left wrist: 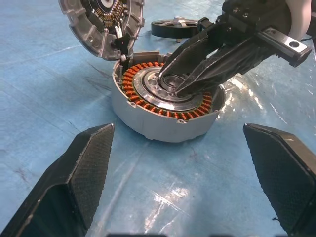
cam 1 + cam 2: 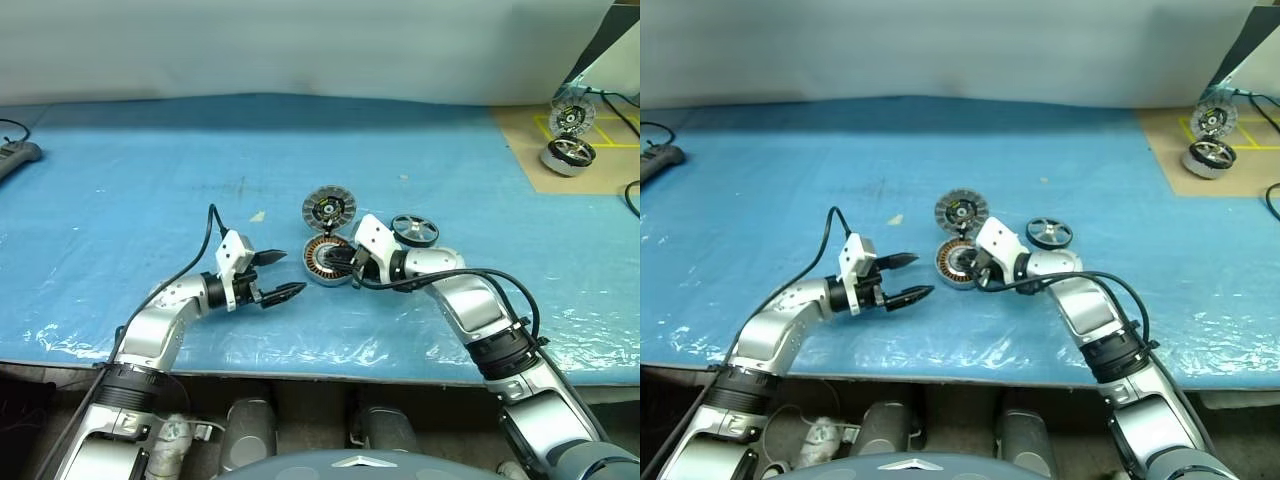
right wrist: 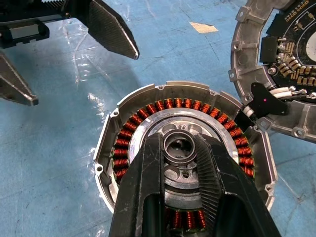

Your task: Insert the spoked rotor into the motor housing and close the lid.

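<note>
Showing copper windings, the motor housing [image 3: 182,163] lies open.
</note>
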Robot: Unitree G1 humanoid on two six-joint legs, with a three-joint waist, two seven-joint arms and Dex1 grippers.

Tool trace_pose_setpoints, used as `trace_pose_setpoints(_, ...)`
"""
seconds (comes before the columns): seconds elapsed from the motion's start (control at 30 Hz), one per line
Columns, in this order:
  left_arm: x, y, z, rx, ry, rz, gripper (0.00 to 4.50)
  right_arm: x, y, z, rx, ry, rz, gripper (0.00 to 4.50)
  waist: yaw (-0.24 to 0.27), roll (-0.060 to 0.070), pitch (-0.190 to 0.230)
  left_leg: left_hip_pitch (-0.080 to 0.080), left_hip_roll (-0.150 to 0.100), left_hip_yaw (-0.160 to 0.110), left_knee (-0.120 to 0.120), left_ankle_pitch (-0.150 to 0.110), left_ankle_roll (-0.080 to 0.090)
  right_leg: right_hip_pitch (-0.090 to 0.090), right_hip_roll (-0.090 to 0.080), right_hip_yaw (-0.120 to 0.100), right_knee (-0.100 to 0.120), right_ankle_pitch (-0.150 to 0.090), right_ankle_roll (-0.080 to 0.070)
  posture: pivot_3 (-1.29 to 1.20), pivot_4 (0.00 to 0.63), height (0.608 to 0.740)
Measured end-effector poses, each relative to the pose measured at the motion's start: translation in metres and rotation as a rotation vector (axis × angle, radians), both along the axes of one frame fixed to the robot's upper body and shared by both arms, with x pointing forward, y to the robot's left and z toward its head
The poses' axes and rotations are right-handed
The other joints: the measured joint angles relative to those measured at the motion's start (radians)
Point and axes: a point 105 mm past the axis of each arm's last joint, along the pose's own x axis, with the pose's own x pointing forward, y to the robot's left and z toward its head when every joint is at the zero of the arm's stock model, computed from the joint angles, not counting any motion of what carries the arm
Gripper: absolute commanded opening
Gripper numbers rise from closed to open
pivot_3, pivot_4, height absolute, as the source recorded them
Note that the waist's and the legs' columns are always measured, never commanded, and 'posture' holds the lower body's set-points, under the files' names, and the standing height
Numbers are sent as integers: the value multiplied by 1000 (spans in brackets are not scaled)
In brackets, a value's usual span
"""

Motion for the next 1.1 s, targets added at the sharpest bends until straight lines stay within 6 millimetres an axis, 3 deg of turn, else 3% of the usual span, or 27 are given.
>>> trace_pose_setpoints(1.1, -1, 2, 2, 5, -2, -15, 4500, 3, -2, 2, 10, 5, -20, 558, 0, 0, 0, 0, 0, 0, 0, 0, 0, 0, 0, 0, 0, 0, 0, 0, 150, 740)
